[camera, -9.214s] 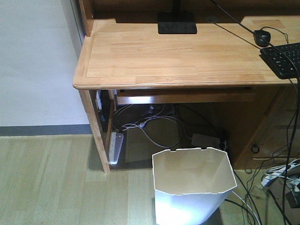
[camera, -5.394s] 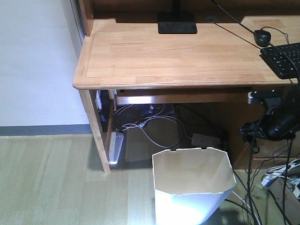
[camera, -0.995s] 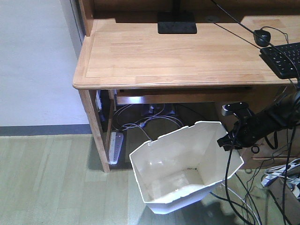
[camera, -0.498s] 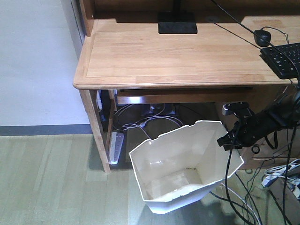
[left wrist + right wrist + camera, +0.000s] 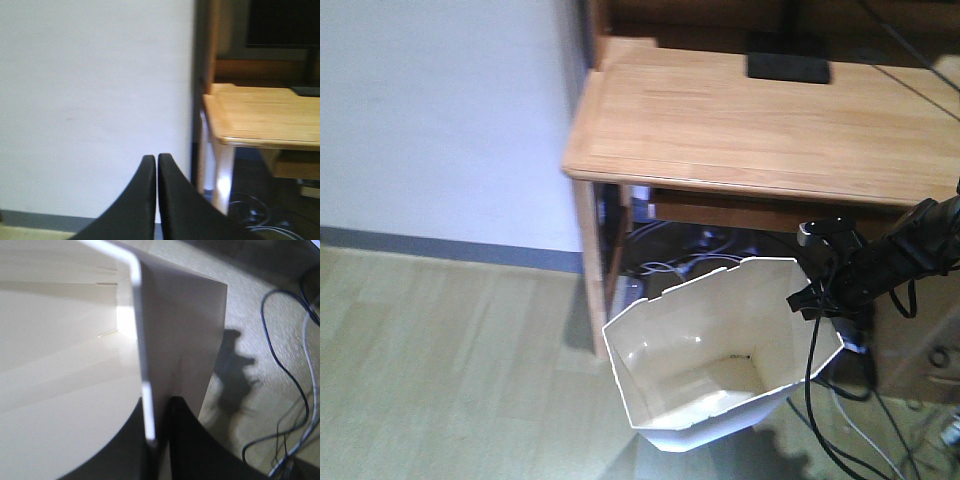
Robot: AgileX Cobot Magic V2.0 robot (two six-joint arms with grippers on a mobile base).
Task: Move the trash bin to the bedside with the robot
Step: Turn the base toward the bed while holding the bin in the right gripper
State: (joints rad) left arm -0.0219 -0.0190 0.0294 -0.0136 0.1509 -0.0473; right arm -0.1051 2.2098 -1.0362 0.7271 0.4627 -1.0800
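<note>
right gripper [image 5: 813, 296] jaws clamp one thin rim wall of trash bin [image 5: 695, 340], tilted lower centre by desk leg [image 5: 590, 275]. left gripper [image 5: 156, 197] jaws together, empty. Risk: sheet flexes, slips out; cables [image 5: 809, 385] snag.

Wooden desk [image 5: 770, 130], white wall [image 5: 430, 110], cables [image 5: 672, 268] beneath, perhaps a monitor base [image 5: 788, 68]

Trash bin [image 5: 690, 350] before desk [image 5: 760, 130], wall [image 5: 440, 120] left; right claw [image 5: 802, 300] on its right rim.

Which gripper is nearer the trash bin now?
Right. The right gripper pinches the rim of the trash bin; the left gripper, shut, faces the wall, no bin in view.
</note>
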